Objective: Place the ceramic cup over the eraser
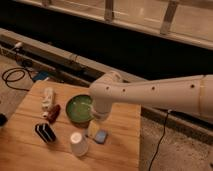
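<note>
The ceramic cup (78, 144) is a small white tapered cup standing on the wooden table (30, 155), near its front. The eraser (45, 132), a black block with white stripes, lies to the left of the cup and apart from it. My white arm reaches in from the right and bends down over the table. The gripper (94, 127) hangs just off the green bowl's (78, 109) front right rim, above and right of the cup. It holds nothing that I can see.
A blue pad (101, 136) lies right of the cup, beside the gripper. A dark red-brown cylinder (53, 113) and a white bottle-like object (47, 98) lie left of the bowl. Black cables (12, 77) lie on the floor at left. A dark wall runs behind the table.
</note>
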